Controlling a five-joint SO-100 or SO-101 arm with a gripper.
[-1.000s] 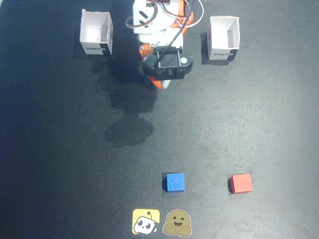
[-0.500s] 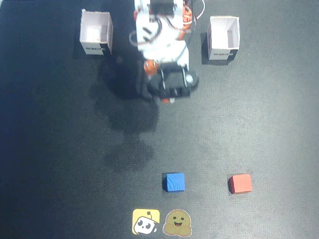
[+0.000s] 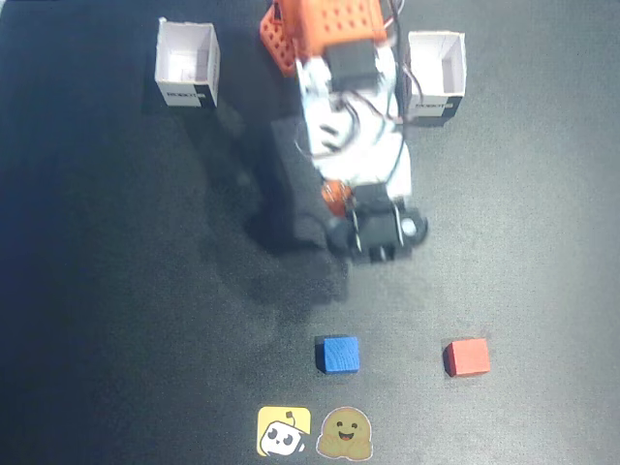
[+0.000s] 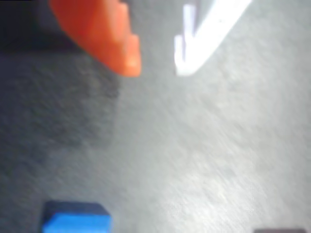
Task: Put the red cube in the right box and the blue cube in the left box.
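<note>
- Fixed view: the white and orange robot arm comes down from the top edge over a dark grey felt-like table surface. Its gripper is mostly hidden under the black wrist part, so from here I cannot tell its state.
- Fixed view: the small solid blue cube lies on the table below the arm, apart from it. The small solid red cube lies to the right of the blue one, well apart, on about the same line.
- Fixed view: the left box, a small white card box with a black label strip, stands at the upper left. The right box, its twin, stands at the upper right, just beside the arm. Both look empty.
- Fixed view: two small stickers, one yellow and one brown with a face, are at the bottom edge.
- Wrist view: the picture is blurred. The orange finger and the white finger have a clear gap between them, with only table showing there; the gripper is spread apart and holds nothing.
- Wrist view: the blue cube is at the bottom left edge, cut off by the frame, far from the fingers.
</note>
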